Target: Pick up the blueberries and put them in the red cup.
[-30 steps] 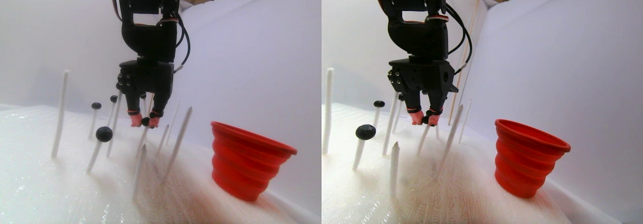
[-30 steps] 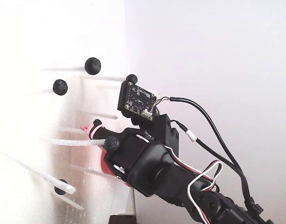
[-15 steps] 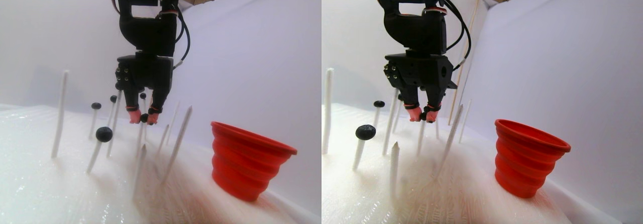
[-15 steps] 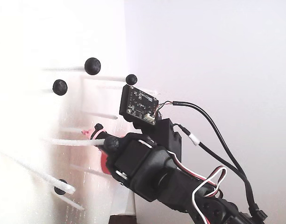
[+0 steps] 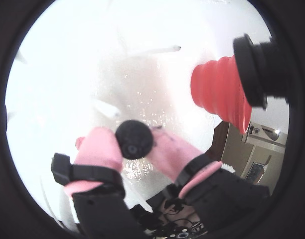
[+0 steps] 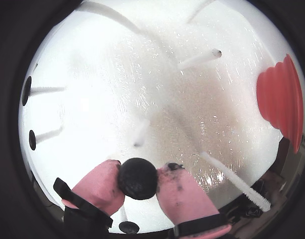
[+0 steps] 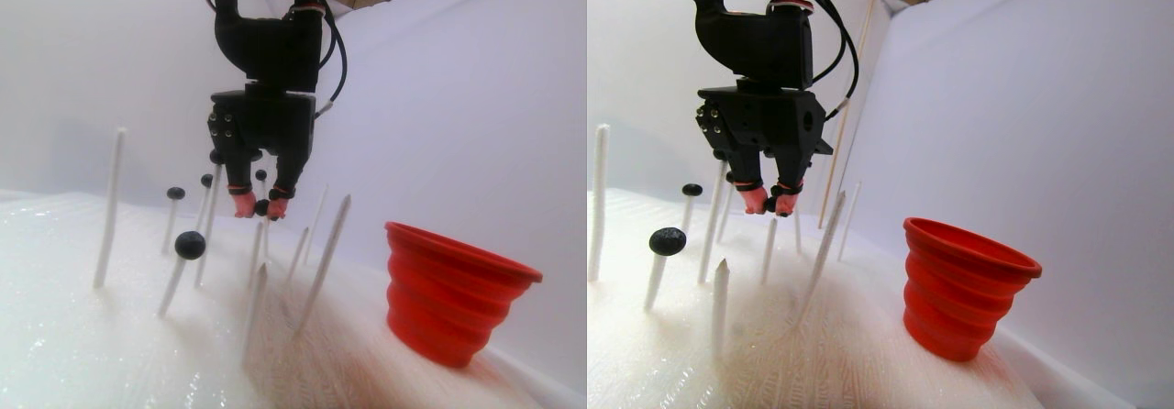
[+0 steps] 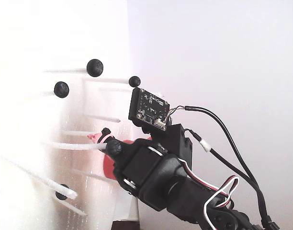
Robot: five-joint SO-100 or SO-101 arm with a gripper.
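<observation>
Now gripper [image 6: 138, 183] higher than a second ago — pink fingertips [image 6: 95, 185] clamped on berry [image 6: 137, 178], lifted clear of its stick. Cup [image 7: 454, 292] sits at 4 o'clock from gripper in stereo pair view, well apart — carry over next. More berries [image 8: 94, 67] remain on sticks [image 7: 109, 211].

**No legible writing in any view**

Standing here, I can find no word, number or brand to read. The small black circuit board [image 8: 149, 109] at the centre of the fixed view carries tiny pale markings, far too small to make out. The device [image 5: 262, 132] at the right edge of a wrist view shows bright specks, but nothing that reads as letters.
</observation>
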